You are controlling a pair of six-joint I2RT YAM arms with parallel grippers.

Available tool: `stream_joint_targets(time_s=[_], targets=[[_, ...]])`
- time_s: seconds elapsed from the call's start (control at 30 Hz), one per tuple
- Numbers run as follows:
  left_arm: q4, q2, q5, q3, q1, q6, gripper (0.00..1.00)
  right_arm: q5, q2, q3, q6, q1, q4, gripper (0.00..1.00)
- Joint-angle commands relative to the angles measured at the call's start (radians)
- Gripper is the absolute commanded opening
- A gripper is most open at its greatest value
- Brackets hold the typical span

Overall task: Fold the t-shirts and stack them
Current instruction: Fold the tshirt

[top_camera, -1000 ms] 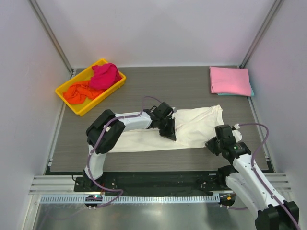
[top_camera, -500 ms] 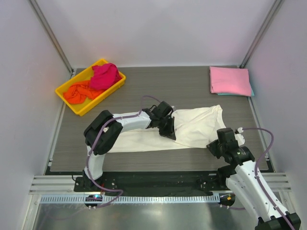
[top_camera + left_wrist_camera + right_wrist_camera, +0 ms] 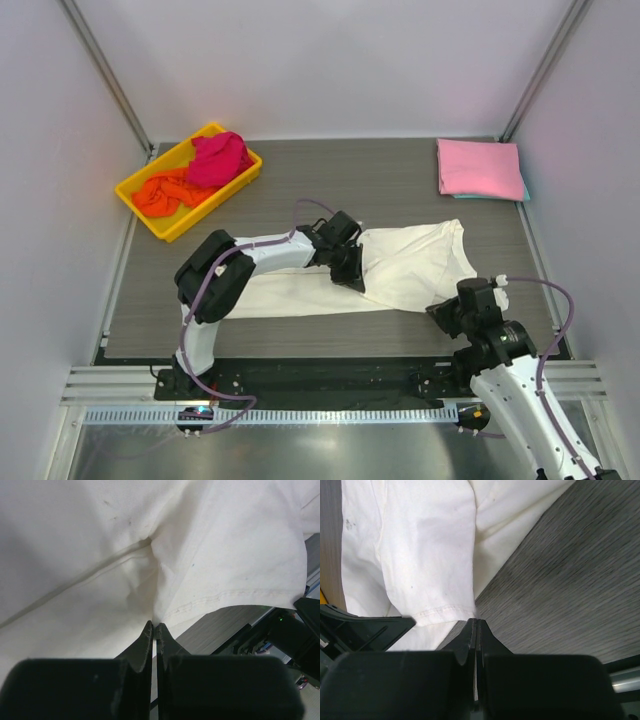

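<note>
Cream-white t-shirt [image 3: 410,262] spread long across the middle of the bench [image 3: 330,180], rumpled, creased, faintly speckled, with a stitched hem along its 6 o'clock edge. Left jaws clenched on that hem, mid-length. Right jaws pressed together at the shirt's 4 o'clock corner, grasping its hemmed edge. Folded pink t-shirt [image 3: 478,167] at 2 o'clock. Magenta t-shirt [image 3: 220,158] and orange t-shirt [image 3: 165,192] heaped in the yellow tray [image 3: 172,232] at 10 o'clock.

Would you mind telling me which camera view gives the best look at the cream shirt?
The top external view: nearly the whole cream shirt shows, spread on the table. The left wrist view gives only a creased patch and hem; the right wrist view, one hemmed edge.
</note>
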Motion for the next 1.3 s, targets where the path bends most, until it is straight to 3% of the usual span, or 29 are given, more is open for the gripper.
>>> stream_joint_targets(time_s=[0.0,0.4,0.8,1.03,1.27], targets=[[-0.029,-0.053,0.011,0.030,-0.004,0.000,0.00,-0.023,-0.023,-0.001,-0.001,0.007,-0.025,0.01],[-0.047,-0.042,-0.001,0.024,-0.011,-0.027,0.00,0.074,0.030,0.049,-0.050,0.009,-0.003,0.01],[-0.075,0.005,0.011,0.076,-0.013,-0.055,0.07,0.080,0.136,0.112,-0.122,0.007,0.144,0.01],[-0.076,0.022,0.003,0.110,0.015,-0.081,0.16,0.098,0.210,0.140,-0.152,0.006,0.202,0.01],[-0.070,0.044,0.020,0.140,0.052,-0.118,0.11,0.157,0.314,0.187,-0.194,0.006,0.276,0.01]])
